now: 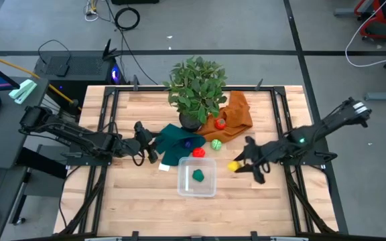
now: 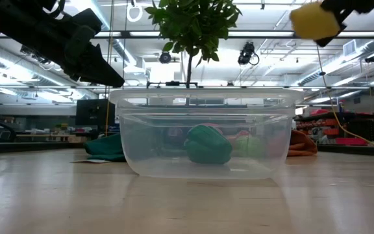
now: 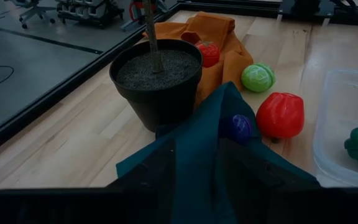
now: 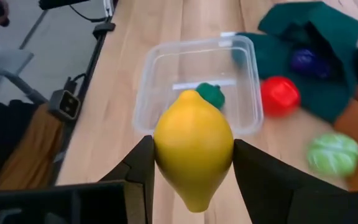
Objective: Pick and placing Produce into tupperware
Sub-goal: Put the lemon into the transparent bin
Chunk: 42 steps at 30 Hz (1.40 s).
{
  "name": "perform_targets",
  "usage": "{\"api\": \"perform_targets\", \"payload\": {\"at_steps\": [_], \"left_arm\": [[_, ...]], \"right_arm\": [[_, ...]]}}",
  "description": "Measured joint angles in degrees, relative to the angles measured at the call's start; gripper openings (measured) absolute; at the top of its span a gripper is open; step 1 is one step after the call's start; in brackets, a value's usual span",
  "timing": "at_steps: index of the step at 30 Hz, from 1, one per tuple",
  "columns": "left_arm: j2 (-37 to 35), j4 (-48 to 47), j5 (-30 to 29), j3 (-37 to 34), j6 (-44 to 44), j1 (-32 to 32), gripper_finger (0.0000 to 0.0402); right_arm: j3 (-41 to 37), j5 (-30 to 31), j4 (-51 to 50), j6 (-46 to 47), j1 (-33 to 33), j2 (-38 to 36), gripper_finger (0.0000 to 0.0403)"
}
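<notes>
The right gripper (image 4: 193, 163) is clamping a yellow lemon (image 4: 193, 154) right of centre in the high view, lifted for carrying to the tupperware (image 1: 197, 179) at lower centre.

The left gripper is part open.

A grey floor (image 1: 260, 27) fills the upper part of the high view, crossed by dark seams, with a coiled black cable (image 1: 126, 18) near top centre. A red office chair (image 1: 379, 15) sits upper right. In the low view, ceiling strip lights (image 2: 18, 52) glow (long rows).
</notes>
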Motion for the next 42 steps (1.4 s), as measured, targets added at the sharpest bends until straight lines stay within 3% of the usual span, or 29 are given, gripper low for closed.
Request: {"api": "perform_targets", "payload": {"at_steps": [5,13,20,42], "left_arm": [[0.0,0.0,0.0,0.0,0.1,0.0,0.0133],[0.0,0.0,0.0,0.0,0.2,0.0,0.0130],[0.0,0.0,0.0,0.0,0.2,0.0,0.0137],[0.0,0.0,0.0,0.0,0.2,0.0,0.0133]], "right_arm": [[-4.3,1.6,13.3,-5.1,-0.1,7.1,0.0135],[-4.6,1.5,29.9,-11.1,-0.1,19.1,0.0135],[-1.3,0.7,32.0,-13.7,-2.1,27.3,0.0135],[10.7,-18.8,32.8,-18.2,-10.1,43.5,0.0135]]}}
